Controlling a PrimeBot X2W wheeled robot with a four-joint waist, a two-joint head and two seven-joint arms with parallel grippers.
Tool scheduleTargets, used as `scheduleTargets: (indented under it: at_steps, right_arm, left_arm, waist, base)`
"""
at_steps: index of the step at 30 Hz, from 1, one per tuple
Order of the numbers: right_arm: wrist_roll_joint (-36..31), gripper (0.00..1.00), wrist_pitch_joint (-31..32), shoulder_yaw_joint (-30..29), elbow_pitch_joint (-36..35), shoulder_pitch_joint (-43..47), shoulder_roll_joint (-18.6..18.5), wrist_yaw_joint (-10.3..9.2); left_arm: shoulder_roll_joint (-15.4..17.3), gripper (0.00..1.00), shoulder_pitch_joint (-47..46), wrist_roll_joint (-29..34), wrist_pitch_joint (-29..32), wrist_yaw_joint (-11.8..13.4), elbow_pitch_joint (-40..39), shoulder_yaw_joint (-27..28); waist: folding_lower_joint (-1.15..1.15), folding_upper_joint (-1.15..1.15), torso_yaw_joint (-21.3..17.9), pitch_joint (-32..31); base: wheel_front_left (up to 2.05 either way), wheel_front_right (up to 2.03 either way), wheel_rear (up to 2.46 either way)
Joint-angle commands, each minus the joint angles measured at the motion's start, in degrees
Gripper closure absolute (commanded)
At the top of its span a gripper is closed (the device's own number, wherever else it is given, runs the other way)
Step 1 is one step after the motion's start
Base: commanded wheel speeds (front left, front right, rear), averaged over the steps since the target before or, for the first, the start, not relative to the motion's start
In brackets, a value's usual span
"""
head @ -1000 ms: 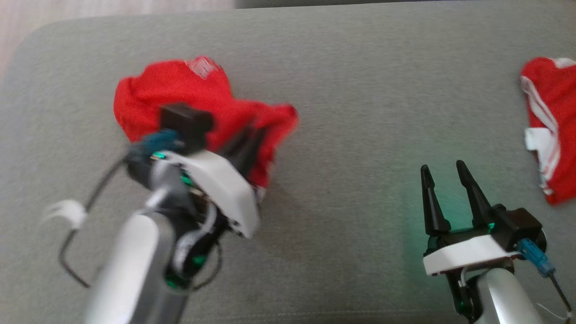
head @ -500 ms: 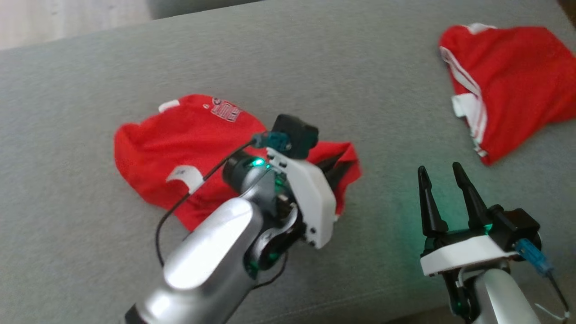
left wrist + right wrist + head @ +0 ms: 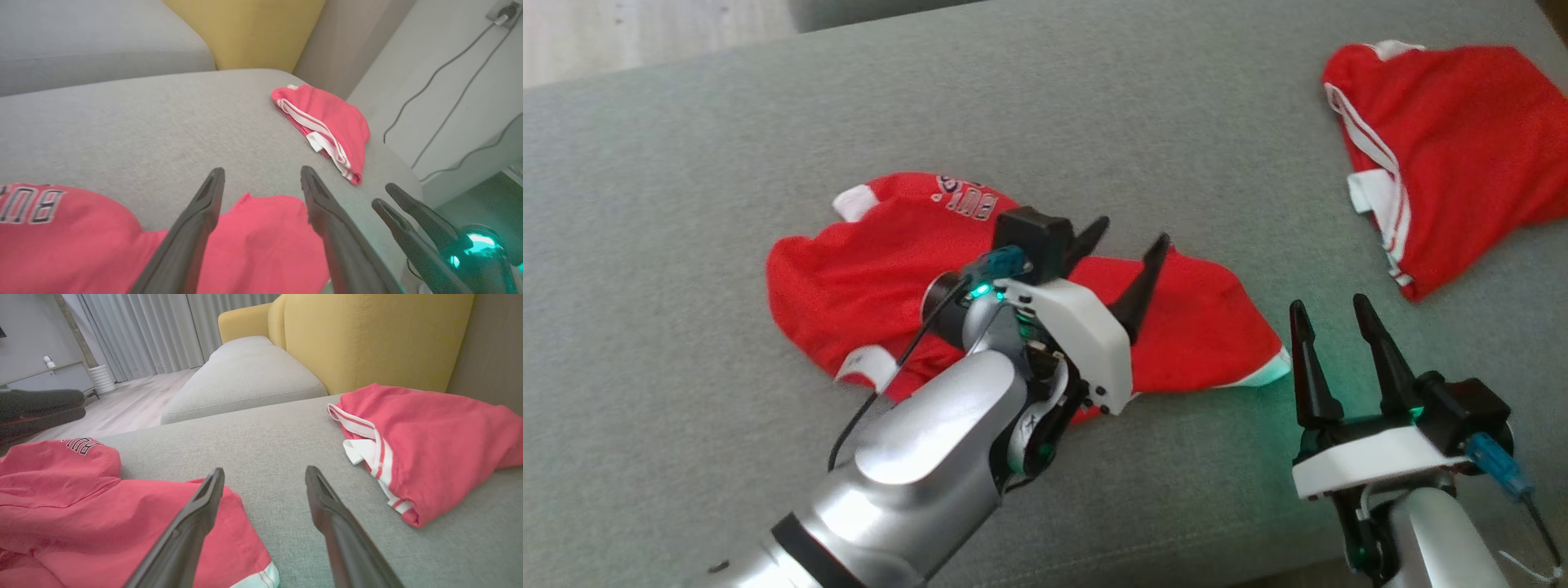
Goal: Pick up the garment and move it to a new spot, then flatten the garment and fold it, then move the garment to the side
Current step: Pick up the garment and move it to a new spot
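My left jaws are released, fingers (image 3: 1147, 278) spread wide over the shirt (image 3: 849, 286) and grasping nothing. The shirt lies rumpled on the grey sofa (image 3: 1094, 98) at the middle of the head view, its white-edged hem reaching toward 4 o'clock. There my right jaws stand released too, empty, just beside that hem. A striped red garment (image 3: 1462, 147) lies well apart at 2 o'clock.

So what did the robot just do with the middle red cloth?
The left gripper let go of the red garment; its jaws, shut before, now stand open above it. The garment now spreads further toward the right gripper, which stayed open. The other red garment stayed put.
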Motion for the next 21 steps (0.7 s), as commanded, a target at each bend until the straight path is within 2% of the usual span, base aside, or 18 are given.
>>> scheduleTargets:
  at_steps: [1, 4, 8, 15, 18, 21]
  right_arm:
    - [-0.59, 0.0, -0.62, 0.78, -1.86, -1.05, -0.14, -0.04]
    - [-1.06, 0.0, -0.62, 0.22, -2.4, -0.66, -0.14, -0.04]
    - [-1.75, 0.0, -0.62, -0.7, -3.21, 0.37, -0.14, -0.04]
    - [-4.47, 0.0, -0.62, -3.28, -4.7, 2.94, -0.14, -0.04]
    - [-5.92, 0.0, -0.62, -4.55, -5.22, 3.98, -0.14, -0.04]
    - [-6.82, 0.0, -0.62, -5.31, -5.49, 5.06, -0.14, -0.04]
  left_arm:
    - [-0.11, 0.0, -2.86, 0.37, -2.73, 1.0, -1.0, 1.49]
    - [0.91, 0.0, -0.55, 1.47, -6.79, 2.94, -0.58, 2.25]
    - [4.43, 0.0, 4.82, 2.55, -11.23, 5.75, -2.22, 3.55]
    - [10.2, 0.0, 16.16, 6.45, -14.23, 10.97, -8.39, 9.27]
    - [11.04, 0.0, 21.14, 10.22, -14.28, 11.46, -11.23, 12.82]
    - [11.29, 0.0, 25.91, 13.95, -14.29, 10.66, -12.57, 16.31]
  waist:
    - [0.0, 0.0, 1.42, -1.0]
    - [0.0, 0.0, 2.7, -2.19]
    - [0.0, 0.0, 4.25, -3.42]
    - [0.0, 0.0, 7.36, -5.07]
    - [0.0, 0.0, 8.69, -5.49]
    - [0.0, 0.0, 9.63, -6.34]
  base:
    - [0.0, 0.0, 0.0]
    - [0.0, 0.0, 0.0]
    - [0.0, 0.0, 0.0]
    - [0.0, 0.0, 0.0]
    - [0.0, 0.0, 0.0]
    - [0.0, 0.0, 0.0]
